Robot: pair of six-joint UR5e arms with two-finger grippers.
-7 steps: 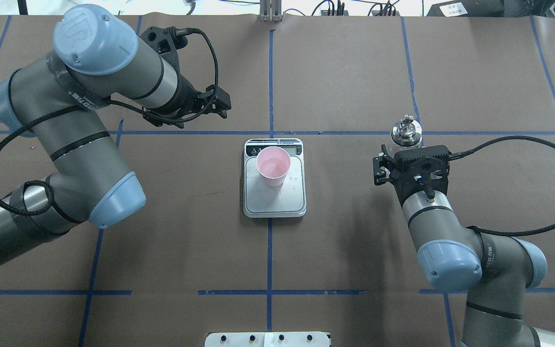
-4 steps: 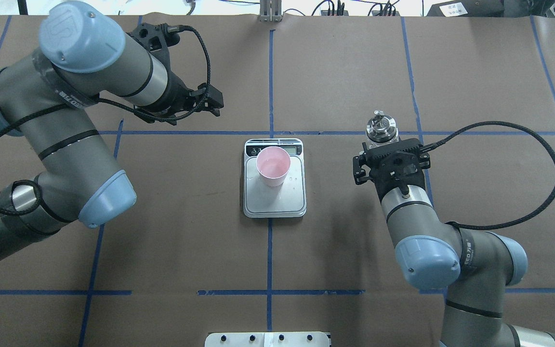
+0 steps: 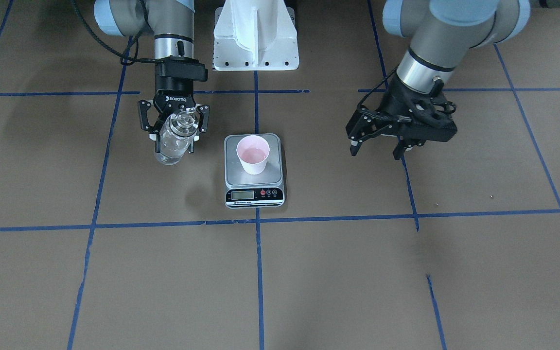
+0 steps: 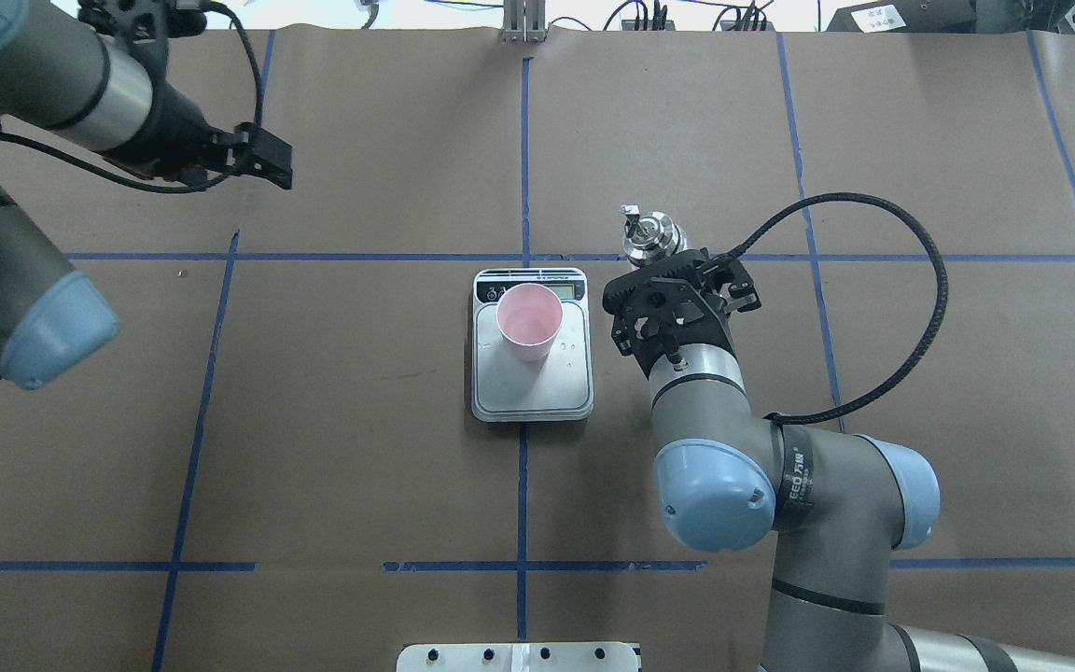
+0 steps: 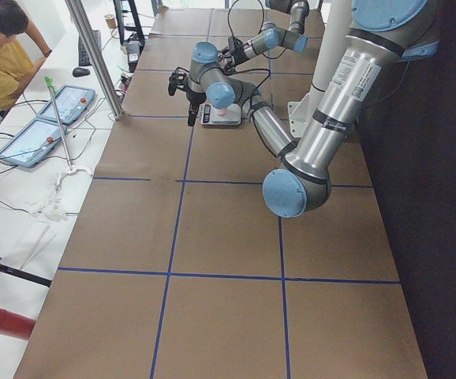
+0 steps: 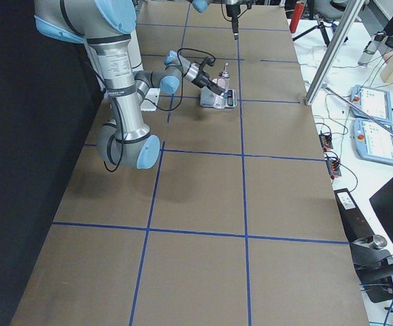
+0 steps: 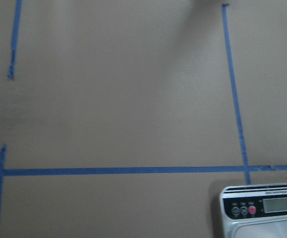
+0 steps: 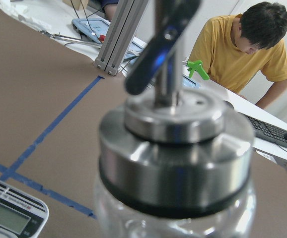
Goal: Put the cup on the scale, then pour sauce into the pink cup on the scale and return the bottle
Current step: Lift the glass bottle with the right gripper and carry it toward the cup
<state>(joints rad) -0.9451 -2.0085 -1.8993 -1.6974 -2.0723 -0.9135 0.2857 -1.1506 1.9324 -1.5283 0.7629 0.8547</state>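
**Q:** So where was the pink paper cup (image 4: 528, 322) at that point?

**A:** Sitting right on the scale (image 4: 534, 390), upright with its mouth up. It stood on the silver platform towards the end with the display strip (image 3: 254, 194), the end away from the robot. I honestly couldn't tell whether there was anything in it.

**Q:** And the bottle?

**A:** The little glass bottle (image 3: 172, 145) with the silver pour-spout cap was in the right gripper (image 3: 174, 135). Both fingers were clamped on the glass body, just below the cap. It looked roughly upright, just beside the scale on the robot's right and not over the cup. I couldn't make out whether its base was touching the table (image 4: 360, 420). The right wrist cam was pretty much all cap. A corner of the scale's display showed at the bottom left, and a person in a yellow shirt (image 8: 243, 49) was bent over a desk past the table edge.

**Q:** What about the left side?

**A:** The left gripper (image 3: 376, 151) hung over bare brown paper on the robot's left, well apart from the scale. Its fingers were spread wide with nothing between them. Its wrist cam only showed the paper, some blue tape lines (image 7: 233, 89), and the display end of the scale down in the bottom right corner.
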